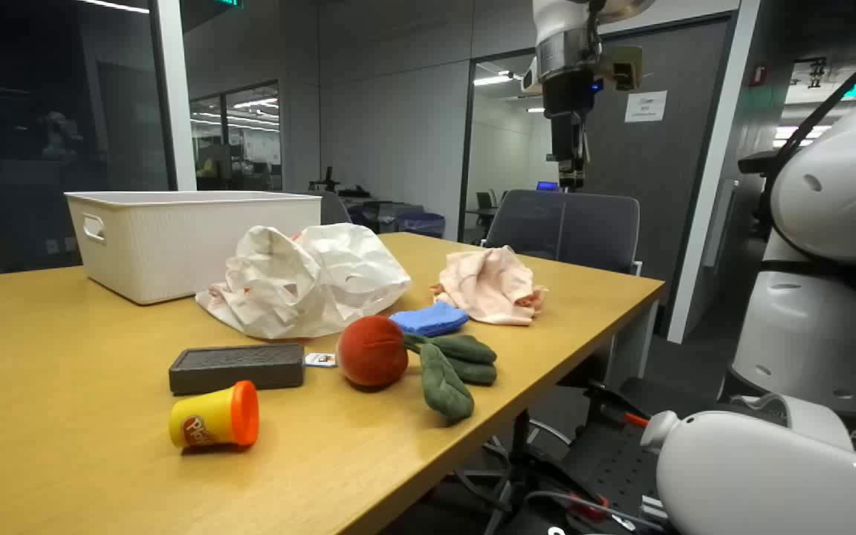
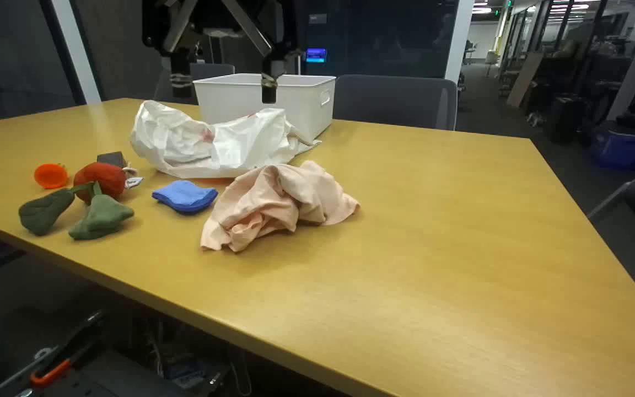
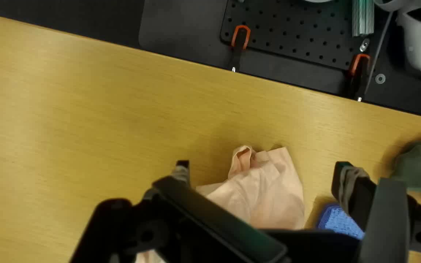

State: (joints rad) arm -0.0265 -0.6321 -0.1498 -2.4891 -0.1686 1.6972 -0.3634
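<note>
Honey-yellow worktop [image 2: 461, 248] with fine wood grain; plain pale peach cloth [image 2: 284, 198]; blue pad [image 2: 185, 194] with a darker blue edge; white bag [image 1: 309, 279] with reddish patches; white, finely ribbed bin [image 1: 168, 241]; dark grey block [image 1: 235, 369]; yellow tub [image 1: 205, 423] with an orange lid [image 1: 247, 413]; brick-red toy [image 1: 373, 352] with dark green leaves [image 1: 445, 386]. The claw [image 2: 225, 88] is black; 2 clamps [image 3: 238, 42] are black and orange.

The peach cloth [image 2: 284, 201] — crumpled, loosely heaped — lies on the table [image 2: 461, 248].

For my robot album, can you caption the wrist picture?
Open fingers raised over the table, a crumpled pink cloth showing between them.
</note>
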